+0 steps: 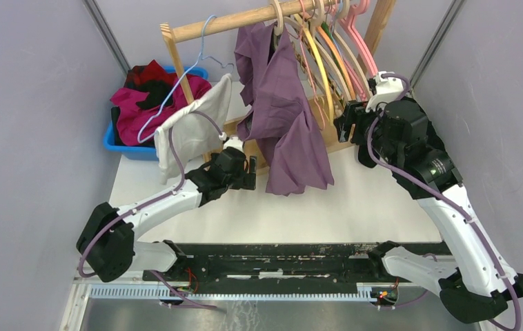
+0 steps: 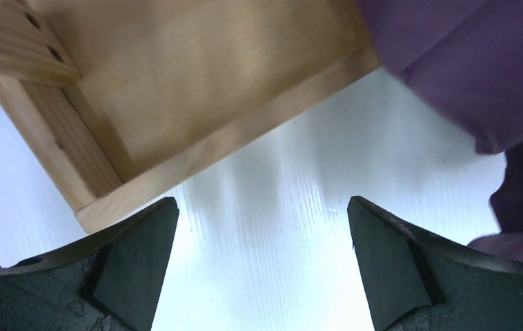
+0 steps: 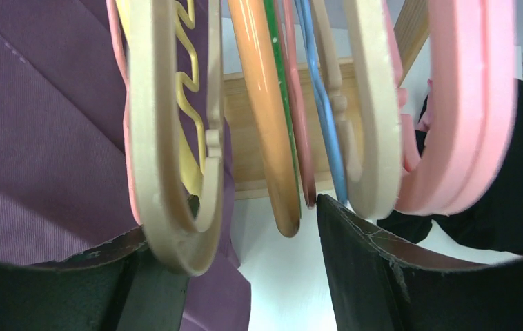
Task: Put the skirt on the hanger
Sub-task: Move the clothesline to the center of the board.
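The purple skirt (image 1: 283, 117) hangs draped from a pale hanger (image 1: 278, 19) on the wooden rod (image 1: 231, 22), its hem near the table. It fills the upper right of the left wrist view as purple skirt cloth (image 2: 466, 62) and the left of the right wrist view as the skirt (image 3: 45, 138). My left gripper (image 1: 248, 169) is low beside the skirt's left edge; this left gripper (image 2: 262, 207) is open over the bare table. My right gripper (image 1: 347, 123) is open at the lower ends of the spare hangers, and this right gripper (image 3: 245, 227) has a cream hanger (image 3: 176, 172) in front of its left finger.
Several coloured hangers (image 1: 328, 55) crowd the rod's right end. A white garment (image 1: 193, 127) hangs on a blue wire hanger (image 1: 200, 58) at the left. A blue bin (image 1: 117, 145) of red and black clothes stands at the back left. The rack's wooden base (image 2: 176, 89) lies just ahead of my left gripper.
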